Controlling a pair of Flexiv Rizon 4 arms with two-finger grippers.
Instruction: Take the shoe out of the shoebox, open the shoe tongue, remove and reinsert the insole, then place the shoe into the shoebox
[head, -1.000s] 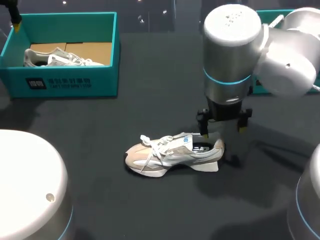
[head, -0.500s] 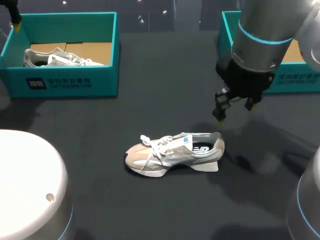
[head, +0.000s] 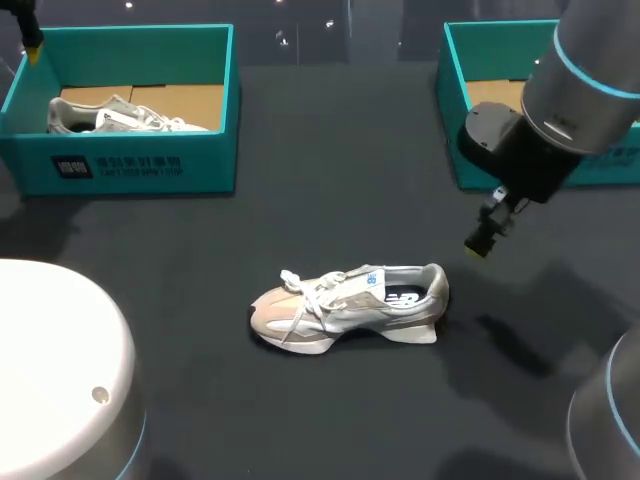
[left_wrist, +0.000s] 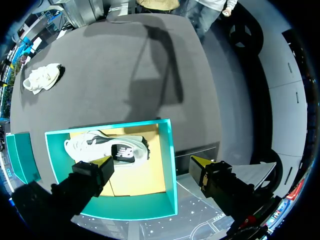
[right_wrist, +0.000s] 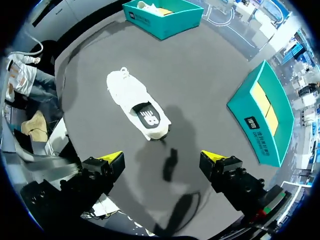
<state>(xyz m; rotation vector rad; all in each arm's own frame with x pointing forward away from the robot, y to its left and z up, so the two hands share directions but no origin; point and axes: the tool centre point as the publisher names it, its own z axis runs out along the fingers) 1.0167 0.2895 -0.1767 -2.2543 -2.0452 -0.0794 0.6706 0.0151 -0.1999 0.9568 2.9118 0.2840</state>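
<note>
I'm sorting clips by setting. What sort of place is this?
Likely a robot test bench rather than a shop: a dark grey table holds an open teal cardboard shoebox and a second teal shoebox, a grey-and-white sneaker lies loose on it, and the right arm's gripper hangs open above.

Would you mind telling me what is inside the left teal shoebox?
The shoebox holds one pale shoe lying on brown cardboard. Whatever lies beneath the shoe is covered.

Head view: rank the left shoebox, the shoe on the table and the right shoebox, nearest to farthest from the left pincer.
1. Left shoebox, beneath the left pincer.
2. Shoe on the table, mid-table.
3. Right shoebox, at the far right.
</note>
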